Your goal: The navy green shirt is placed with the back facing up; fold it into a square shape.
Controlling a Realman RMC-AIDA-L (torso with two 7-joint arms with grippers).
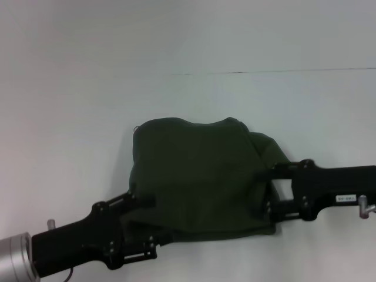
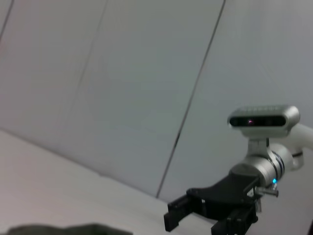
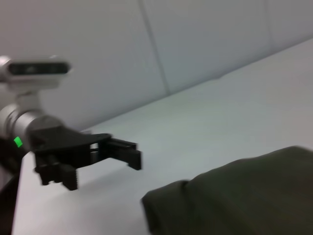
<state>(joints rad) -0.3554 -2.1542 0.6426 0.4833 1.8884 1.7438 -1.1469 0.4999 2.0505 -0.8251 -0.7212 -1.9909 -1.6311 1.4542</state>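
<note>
The navy green shirt lies in the middle of the white table as a folded, roughly square bundle with a rumpled right edge. My left gripper is at the bundle's near left corner, with its jaws apart. My right gripper is at the bundle's right edge, also with its jaws apart. The right wrist view shows the shirt and my left gripper open and apart from the cloth. The left wrist view shows a sliver of shirt and my right gripper open.
The white table surrounds the shirt, with a thin seam line across it at the back. A pale panelled wall stands behind the table in the wrist views.
</note>
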